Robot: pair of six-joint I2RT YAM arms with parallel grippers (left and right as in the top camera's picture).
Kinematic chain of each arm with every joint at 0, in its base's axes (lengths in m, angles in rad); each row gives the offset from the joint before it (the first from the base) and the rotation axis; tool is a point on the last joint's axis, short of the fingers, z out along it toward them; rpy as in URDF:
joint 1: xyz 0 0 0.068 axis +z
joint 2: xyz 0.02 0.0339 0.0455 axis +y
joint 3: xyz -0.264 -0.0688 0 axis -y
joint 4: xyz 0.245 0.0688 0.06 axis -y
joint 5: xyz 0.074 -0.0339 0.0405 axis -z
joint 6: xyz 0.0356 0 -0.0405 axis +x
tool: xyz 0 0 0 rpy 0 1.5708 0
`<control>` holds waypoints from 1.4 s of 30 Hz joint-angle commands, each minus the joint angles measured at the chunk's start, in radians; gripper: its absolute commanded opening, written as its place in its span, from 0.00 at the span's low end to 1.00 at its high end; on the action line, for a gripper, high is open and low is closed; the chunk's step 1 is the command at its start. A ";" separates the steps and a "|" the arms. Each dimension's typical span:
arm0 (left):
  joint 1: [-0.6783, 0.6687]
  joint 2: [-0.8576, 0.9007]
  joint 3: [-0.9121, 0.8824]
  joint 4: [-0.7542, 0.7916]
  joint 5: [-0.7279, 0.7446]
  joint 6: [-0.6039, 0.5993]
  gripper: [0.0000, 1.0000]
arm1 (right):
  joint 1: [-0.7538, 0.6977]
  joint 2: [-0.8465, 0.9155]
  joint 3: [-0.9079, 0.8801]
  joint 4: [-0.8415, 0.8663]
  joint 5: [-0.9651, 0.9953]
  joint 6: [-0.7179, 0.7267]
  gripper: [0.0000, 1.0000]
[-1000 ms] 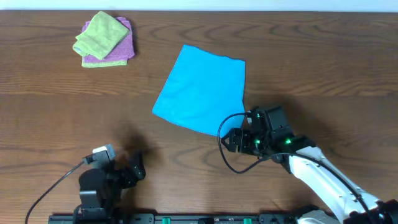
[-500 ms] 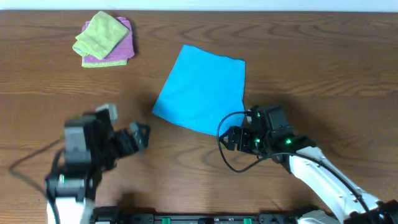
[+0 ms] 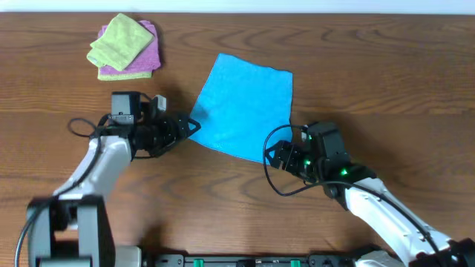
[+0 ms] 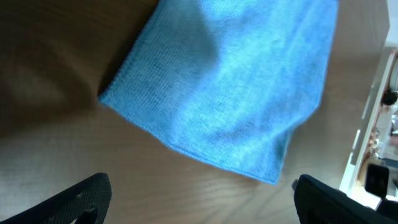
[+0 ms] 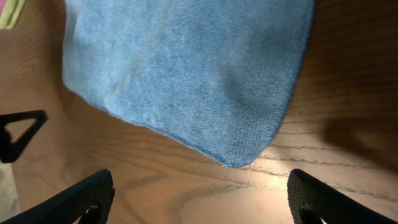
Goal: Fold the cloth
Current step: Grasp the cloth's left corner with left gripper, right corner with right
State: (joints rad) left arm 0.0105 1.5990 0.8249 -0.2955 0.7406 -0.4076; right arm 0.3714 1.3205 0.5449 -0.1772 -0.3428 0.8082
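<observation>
My left fingers (image 4: 84, 198) and right fingers (image 5: 84, 199) both gape wide and empty, each just beside a corner of the flat cloth (image 3: 245, 100) on the tabletop (image 3: 386, 67).

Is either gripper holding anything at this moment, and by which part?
Nothing is held. The left gripper and right gripper are both open, each close to a corner of the flat cloth.

Robot lab: wooden table (image 3: 386, 81) with cabled left arm (image 3: 104, 159) and right arm (image 3: 380, 211)
</observation>
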 commanded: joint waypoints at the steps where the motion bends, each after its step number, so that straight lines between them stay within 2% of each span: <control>1: 0.002 0.060 0.010 0.039 0.042 -0.005 0.95 | -0.005 -0.006 -0.020 0.010 0.026 0.053 0.89; 12: 0.002 0.105 0.010 0.114 -0.124 -0.009 0.95 | -0.005 -0.006 -0.023 0.016 0.010 0.060 0.89; 25: -0.006 0.204 0.010 0.230 -0.066 -0.084 0.95 | -0.004 -0.006 -0.023 0.054 -0.006 0.076 0.89; 33: -0.089 0.245 0.010 0.285 -0.069 -0.121 0.95 | -0.005 -0.006 -0.023 0.054 -0.006 0.078 0.90; 36: -0.106 0.245 0.010 0.288 -0.079 -0.121 1.00 | -0.004 -0.006 -0.023 0.054 -0.005 0.078 0.90; 37: -0.109 0.245 0.010 0.288 -0.079 -0.121 0.87 | -0.004 -0.006 -0.023 0.053 -0.005 0.078 0.90; 38: -0.111 0.245 0.010 0.291 -0.079 -0.121 0.80 | -0.004 -0.006 -0.023 0.053 -0.005 0.078 0.90; 39: -0.111 0.245 0.010 0.294 -0.079 -0.121 0.67 | -0.004 -0.006 -0.023 0.053 -0.005 0.078 0.90; 42: -0.111 0.245 0.010 0.297 -0.079 -0.121 0.46 | -0.004 -0.006 -0.024 0.034 0.023 0.078 0.91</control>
State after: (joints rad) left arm -0.0975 1.8256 0.8478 0.0051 0.6846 -0.5278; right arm 0.3714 1.3209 0.5278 -0.1360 -0.3397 0.8742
